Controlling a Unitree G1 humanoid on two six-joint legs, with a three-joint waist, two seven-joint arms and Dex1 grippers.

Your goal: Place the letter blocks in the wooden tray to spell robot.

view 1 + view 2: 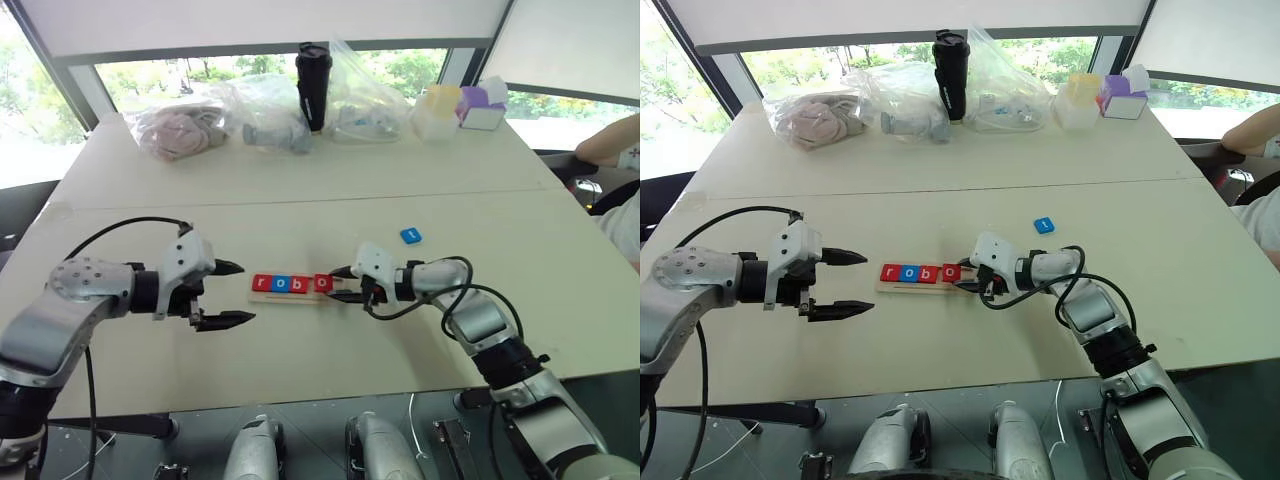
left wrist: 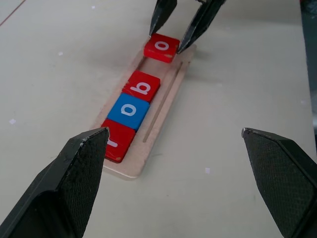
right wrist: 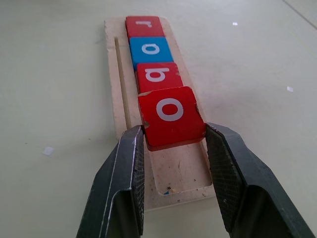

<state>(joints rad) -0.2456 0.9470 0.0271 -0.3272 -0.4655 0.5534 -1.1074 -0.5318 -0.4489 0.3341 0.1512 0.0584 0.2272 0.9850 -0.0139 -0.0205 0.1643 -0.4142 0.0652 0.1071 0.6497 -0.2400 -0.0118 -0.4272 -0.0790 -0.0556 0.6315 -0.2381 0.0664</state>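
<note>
A red "o" block (image 3: pixel 171 116) is clamped in the right gripper (image 3: pixel 173 144) over the tray (image 3: pixel 116 94), beside three blocks (image 2: pixel 130 113) seated there. A blue block (image 1: pixel 410 236) lies beyond the tray. The left gripper (image 1: pixel 226 294) is spread wide left of it.

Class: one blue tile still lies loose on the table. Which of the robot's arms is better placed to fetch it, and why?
Right. The blue tile lies on the right gripper's side; the open left gripper waits left of the wooden tray. It must first release the red o.

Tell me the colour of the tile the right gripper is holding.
Red with a white "o", clamped in the right gripper; clearest in the right wrist view.
</note>
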